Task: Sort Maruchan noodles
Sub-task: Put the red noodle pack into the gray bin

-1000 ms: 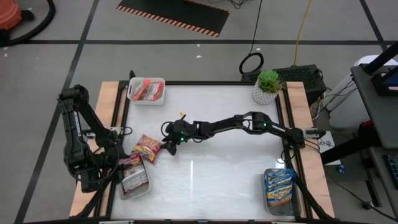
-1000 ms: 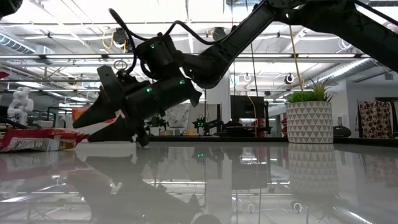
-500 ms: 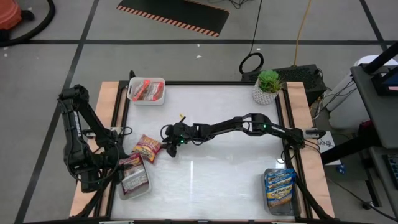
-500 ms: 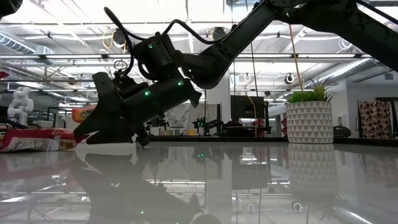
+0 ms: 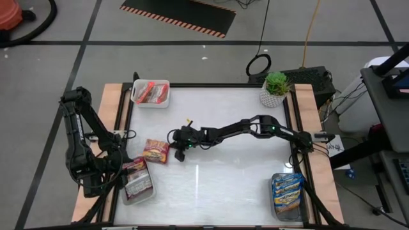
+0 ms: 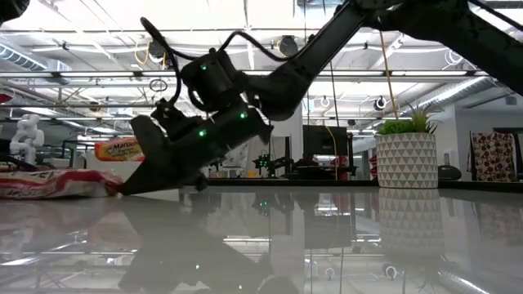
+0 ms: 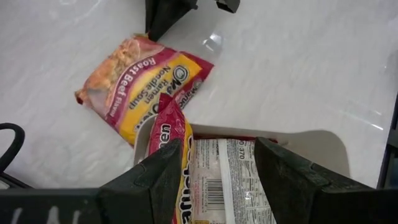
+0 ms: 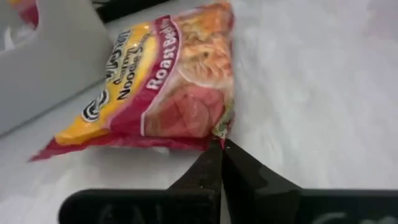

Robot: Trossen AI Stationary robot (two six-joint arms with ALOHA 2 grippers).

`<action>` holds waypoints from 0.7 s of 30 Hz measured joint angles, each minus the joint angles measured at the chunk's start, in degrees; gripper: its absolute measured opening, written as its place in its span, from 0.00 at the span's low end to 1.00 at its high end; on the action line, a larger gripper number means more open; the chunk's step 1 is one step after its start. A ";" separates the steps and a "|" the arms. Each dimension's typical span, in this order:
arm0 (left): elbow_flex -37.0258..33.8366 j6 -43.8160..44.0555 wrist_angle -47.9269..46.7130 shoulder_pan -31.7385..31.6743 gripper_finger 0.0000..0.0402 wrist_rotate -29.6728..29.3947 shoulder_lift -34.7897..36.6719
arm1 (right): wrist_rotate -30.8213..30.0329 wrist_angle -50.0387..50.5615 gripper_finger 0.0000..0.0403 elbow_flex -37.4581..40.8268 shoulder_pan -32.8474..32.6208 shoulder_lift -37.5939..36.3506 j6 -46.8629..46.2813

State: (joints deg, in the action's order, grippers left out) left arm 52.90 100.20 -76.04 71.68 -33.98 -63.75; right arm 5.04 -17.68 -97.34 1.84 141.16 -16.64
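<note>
Over the last second the dark red and yellow plastic Roast Beef noodle packet [image 5: 156, 151] has slid flat toward the left bin, and the right gripper [image 5: 174, 152] has risen a little and snapped its jaws together at the packet's edge. The fingertips [image 8: 219, 163] seem to pinch little or no wrapper, so a lift could leave it behind. The right arm stretches long and low across the table. The left gripper [image 7: 214, 177] hovers half-open over the clear plastic bin of dark red packets [image 5: 137, 182]

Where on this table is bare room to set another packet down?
Bare white table lies between the clear bin of dark red packets and the bin of blue packets. Crowded: the right gripper, shut at the loose dark red packet.
</note>
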 joint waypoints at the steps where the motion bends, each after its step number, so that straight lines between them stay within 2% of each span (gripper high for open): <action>1: 0.00 -0.04 0.04 -0.02 0.51 0.02 0.00 | -1.19 0.72 0.00 0.02 -0.14 -0.62 0.96; 6: 0.00 -0.06 0.03 -0.01 0.51 0.00 0.02 | -7.84 5.09 0.00 0.16 -1.42 -6.28 6.10; 15: 0.00 0.56 0.49 -0.01 0.51 -1.05 0.00 | -15.30 11.83 0.00 -0.04 -4.17 -13.02 12.69; 21: 0.00 -2.68 0.25 -0.22 0.51 -7.68 0.00 | -17.21 12.86 0.00 -0.13 -5.74 -16.13 15.64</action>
State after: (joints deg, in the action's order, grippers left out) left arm 52.90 97.52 -75.79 71.46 -41.66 -63.75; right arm -12.16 -4.82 -97.47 -3.90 125.03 -1.00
